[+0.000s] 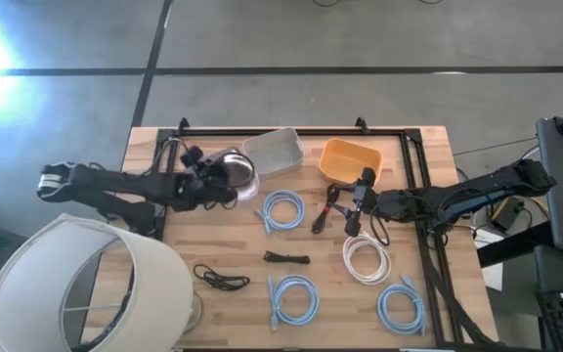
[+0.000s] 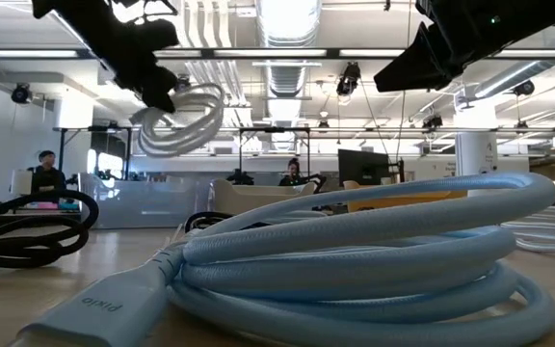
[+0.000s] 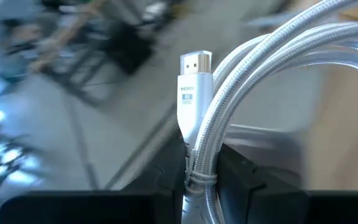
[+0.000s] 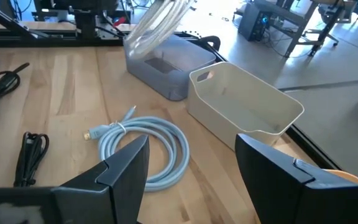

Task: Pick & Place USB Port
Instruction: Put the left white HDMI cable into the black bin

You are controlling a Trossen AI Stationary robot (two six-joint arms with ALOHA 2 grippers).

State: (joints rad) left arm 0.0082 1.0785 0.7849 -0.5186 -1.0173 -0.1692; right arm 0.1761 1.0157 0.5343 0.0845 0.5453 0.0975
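My left gripper (image 1: 225, 184) (image 3: 201, 186) is shut on a coiled white braided cable (image 1: 241, 174) (image 2: 183, 118) and holds it in the air just left of the clear grey bin (image 1: 274, 152) (image 4: 166, 68). The cable's white plug (image 3: 194, 81) has a gold tip and sticks up past the fingers. My right gripper (image 1: 348, 196) (image 4: 191, 174) is open and holds nothing. It hovers beside the orange bin (image 1: 350, 159), which barely shows in the right wrist view (image 4: 247, 106). A light blue cable coil (image 1: 283, 210) (image 4: 143, 146) lies flat on the table ahead of it. My left gripper pinches the white cable between its two fingers (image 3: 166, 180) where the strands gather just behind the plug (image 3: 197, 168). The coil is lifted clear of the table and hangs as a loop (image 2: 183, 118) below the gripper.
Lying on the wooden table are two more blue coils (image 1: 294, 298) (image 1: 401, 308), a white coil (image 1: 367, 259), black cables (image 1: 223, 279) (image 1: 286, 258) and a red-and-black cable (image 1: 325, 210). A lampshade (image 1: 76, 284) covers the near left corner. A black frame (image 1: 291, 130) runs along the far edge.
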